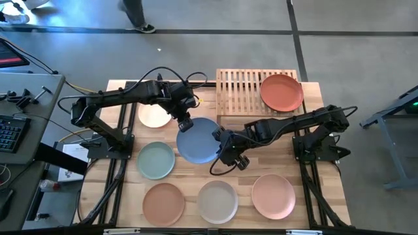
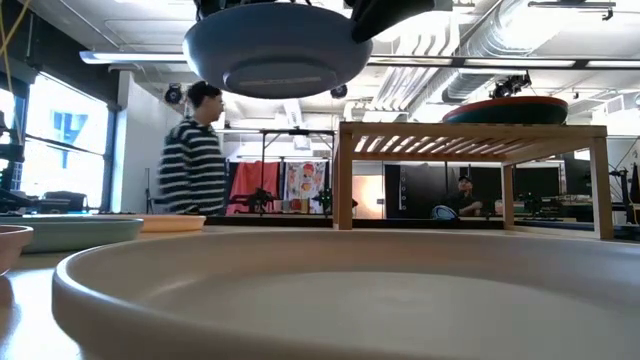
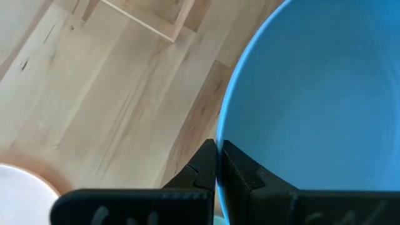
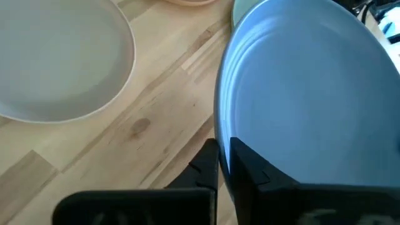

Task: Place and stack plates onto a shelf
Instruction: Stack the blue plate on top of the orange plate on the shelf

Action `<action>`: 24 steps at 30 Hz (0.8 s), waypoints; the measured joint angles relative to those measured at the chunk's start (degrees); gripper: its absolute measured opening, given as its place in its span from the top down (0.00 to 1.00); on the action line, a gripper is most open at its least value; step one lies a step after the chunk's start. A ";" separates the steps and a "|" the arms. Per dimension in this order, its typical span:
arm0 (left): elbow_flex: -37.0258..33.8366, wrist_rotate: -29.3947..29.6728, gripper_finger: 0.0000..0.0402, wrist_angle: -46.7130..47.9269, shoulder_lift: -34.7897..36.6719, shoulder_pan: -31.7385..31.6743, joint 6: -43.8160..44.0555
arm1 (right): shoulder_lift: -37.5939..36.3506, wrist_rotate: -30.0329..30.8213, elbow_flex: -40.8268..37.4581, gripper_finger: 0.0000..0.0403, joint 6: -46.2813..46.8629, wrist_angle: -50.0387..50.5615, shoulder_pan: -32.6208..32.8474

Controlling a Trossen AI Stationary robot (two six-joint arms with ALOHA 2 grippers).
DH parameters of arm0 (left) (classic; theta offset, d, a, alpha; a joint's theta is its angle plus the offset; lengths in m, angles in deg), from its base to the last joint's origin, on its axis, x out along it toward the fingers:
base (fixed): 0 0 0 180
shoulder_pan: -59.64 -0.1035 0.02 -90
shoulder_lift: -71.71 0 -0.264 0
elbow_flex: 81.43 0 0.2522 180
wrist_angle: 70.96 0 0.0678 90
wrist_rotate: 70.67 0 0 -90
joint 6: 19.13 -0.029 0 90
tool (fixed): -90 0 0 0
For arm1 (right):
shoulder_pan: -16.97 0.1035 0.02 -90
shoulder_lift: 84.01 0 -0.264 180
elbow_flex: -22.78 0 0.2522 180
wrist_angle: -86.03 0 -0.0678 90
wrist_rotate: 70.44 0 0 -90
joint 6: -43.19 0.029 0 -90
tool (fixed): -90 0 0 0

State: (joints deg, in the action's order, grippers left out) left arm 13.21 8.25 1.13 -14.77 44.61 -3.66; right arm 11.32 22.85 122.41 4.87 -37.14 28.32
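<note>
1. The blue plate (image 1: 198, 140) hangs in the air above the middle of the worktop (image 1: 326, 189), clear of the surface in the low view, with both arms on it.
2. The left pincer (image 1: 185, 124) is clamped on the plate's rim at about 11 o'clock; its fingers (image 3: 203, 165) pinch the edge.
3. The right pincer (image 1: 219, 138) is clamped on the rim at about 3 o'clock.
4. The shelf (image 1: 238, 91) stands at 1 o'clock from the blue plate, with a red-orange plate (image 1: 281, 92) already on its right half; the left half of the slats is bare.
5. Risk: with both pincers gripping one thin rim, any mismatch in their motion could twist or drop the plate. A release by one arm would leave it cantilevered from a single edge pinch, likely to tilt.
6. Risk: too low a carry could knock the plate against the shelf's front edge.
7. No brand, label or readable writing shows.
</note>
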 joint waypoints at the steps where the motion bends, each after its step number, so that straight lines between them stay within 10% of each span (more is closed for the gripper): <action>1: 0.00 -0.04 1.00 -0.01 0.00 -0.01 0.00 | 0.00 0.36 0.00 1.00 -0.18 -0.02 0.09; 24: 0.02 -0.17 0.78 -0.01 0.00 0.10 -0.17 | -0.02 2.91 -0.02 1.00 3.83 0.87 0.44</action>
State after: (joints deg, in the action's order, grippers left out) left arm 13.23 8.08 1.12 -14.77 44.70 -3.84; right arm 11.30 25.76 122.39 8.70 -36.27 28.77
